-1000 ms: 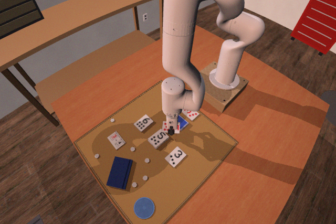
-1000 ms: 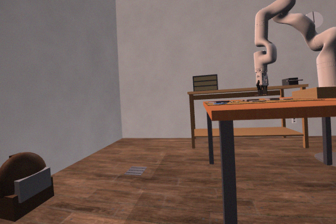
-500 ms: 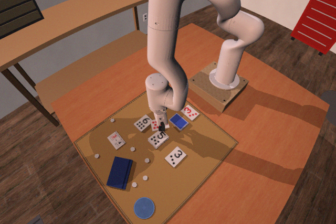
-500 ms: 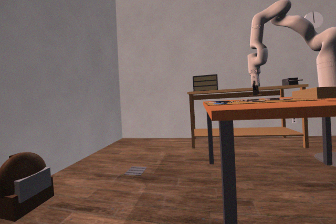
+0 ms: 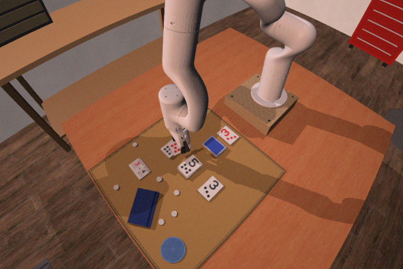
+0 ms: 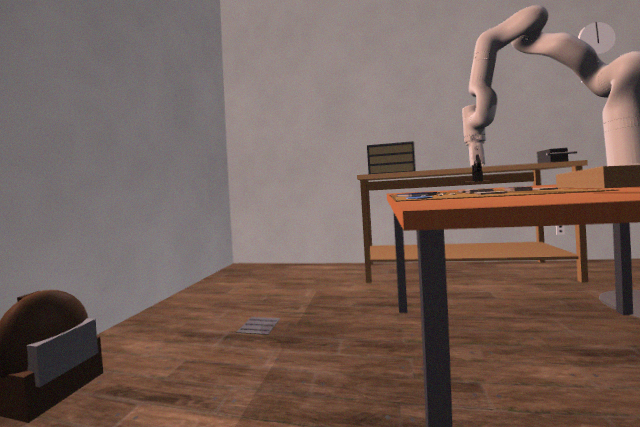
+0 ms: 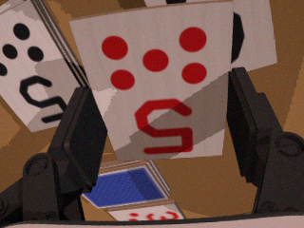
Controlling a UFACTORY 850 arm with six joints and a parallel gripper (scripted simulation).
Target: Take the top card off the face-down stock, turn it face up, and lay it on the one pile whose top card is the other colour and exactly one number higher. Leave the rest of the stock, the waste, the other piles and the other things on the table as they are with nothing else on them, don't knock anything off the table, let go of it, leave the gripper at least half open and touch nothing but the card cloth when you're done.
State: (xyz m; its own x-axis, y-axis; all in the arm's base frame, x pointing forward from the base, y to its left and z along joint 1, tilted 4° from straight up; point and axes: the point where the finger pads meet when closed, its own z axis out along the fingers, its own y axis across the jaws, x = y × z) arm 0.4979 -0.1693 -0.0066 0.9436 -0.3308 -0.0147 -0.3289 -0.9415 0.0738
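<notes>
My gripper (image 5: pixel 182 146) (image 6: pixel 476 172) (image 7: pixel 161 100) is shut on a face-up red 5 card (image 5: pixel 175 147) (image 7: pixel 159 83), gripped by its two side edges. It holds the card low over the pile topped by a black 6 (image 5: pixel 167 150). A pile topped by a black 5 (image 5: pixel 189 165) (image 7: pixel 28 70) lies just beside it, and a black 3 (image 5: pixel 210 188) lies further on. The blue-backed stock (image 5: pixel 214 145) (image 7: pixel 123 186) and the red 3 waste card (image 5: pixel 227 135) (image 7: pixel 146 216) lie on the arm-base side. All lie on the tan card cloth (image 5: pixel 227 204).
On the cloth also lie a dark blue notebook (image 5: pixel 143 206), a blue disc (image 5: pixel 172 249), a small card showing a red 3 and a 4 (image 5: pixel 139 168) and several small white tokens (image 5: pixel 175 192). The arm's wooden base block (image 5: pixel 260 109) stands behind the cloth.
</notes>
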